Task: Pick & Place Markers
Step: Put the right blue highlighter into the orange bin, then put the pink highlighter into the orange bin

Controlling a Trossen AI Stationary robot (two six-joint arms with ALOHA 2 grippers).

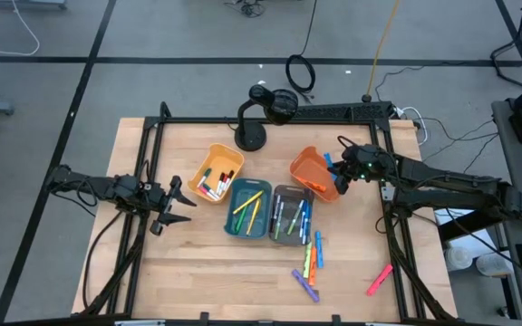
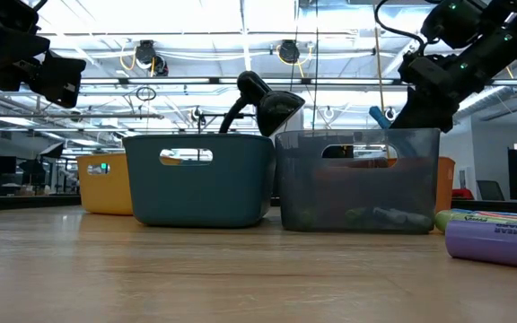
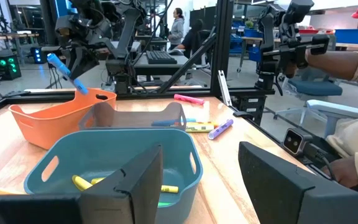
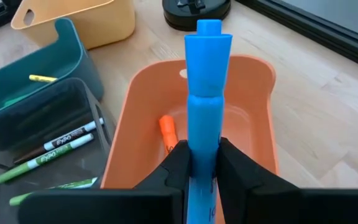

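Observation:
My right gripper is shut on a blue marker just above the orange bin at the table's far right; the marker also shows in the left wrist view and the low view. An orange marker lies in the orange bin. Other markers lie in the yellow bin, the teal bin and the grey bin. Several loose markers and a pink one lie on the table's near right. My left gripper is open and empty left of the bins. My right gripper pinches the blue marker's barrel between its two fingers, below the cap. The fingers come slanting down from the table's right. The marker sticks out past the fingertips, cap end forward, lifted clear over the orange bin.
A black desk lamp stands at the table's far edge behind the bins. A black frame runs around the table. A person's arm shows beyond the table's right side in the left wrist view.

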